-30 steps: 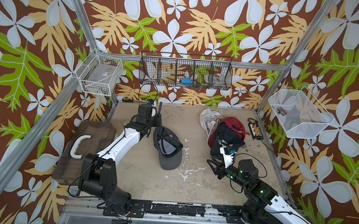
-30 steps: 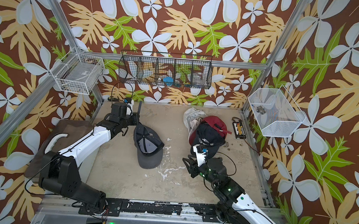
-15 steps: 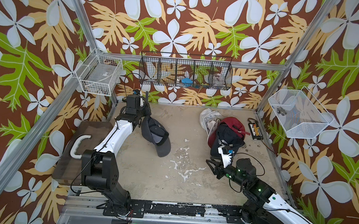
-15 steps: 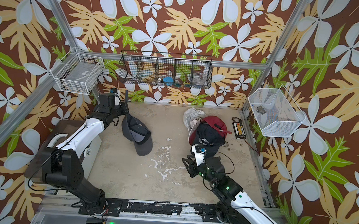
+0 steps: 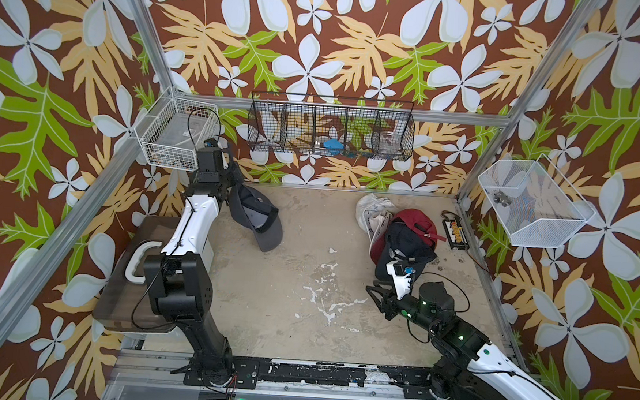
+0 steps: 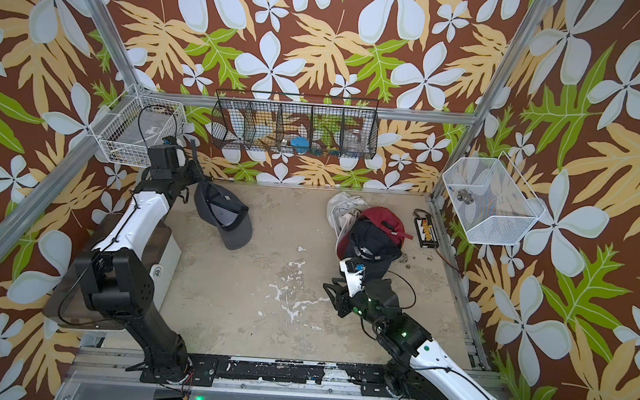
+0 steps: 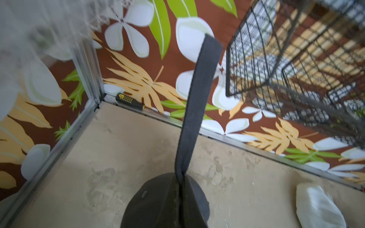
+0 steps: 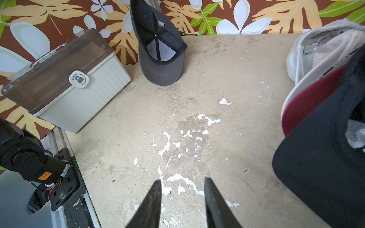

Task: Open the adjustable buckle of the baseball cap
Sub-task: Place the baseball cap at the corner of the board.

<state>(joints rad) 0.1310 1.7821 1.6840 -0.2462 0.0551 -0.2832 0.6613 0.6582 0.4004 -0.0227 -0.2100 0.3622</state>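
Note:
The grey baseball cap [image 5: 257, 217] [image 6: 223, 215] hangs at the back left, inside facing outward, its brim tip resting on the table. My left gripper [image 5: 232, 185] [image 6: 198, 177] is shut on the cap's dark strap [image 7: 199, 94], which sticks out past the closed jaws in the left wrist view. A small silver buckle [image 8: 161, 24] [image 6: 226, 198] shows on the cap's back band. My right gripper [image 5: 375, 292] [image 6: 330, 286] [image 8: 181, 180] hovers open and empty over the bare table at the front right, far from the cap [image 8: 160, 49].
A pile of red, navy and white caps [image 5: 404, 231] lies at the back right, close to my right arm. A white box with a brown lid [image 5: 127, 273] [image 8: 65, 79] stands at the left. Wire baskets [image 5: 330, 131] hang on the walls. A screwdriver [image 7: 129, 100] lies in the back corner.
My left gripper has drawn the cap by its strap up and toward the back left corner; the cap went from lying flat to hanging brim-down. The right arm has barely moved.

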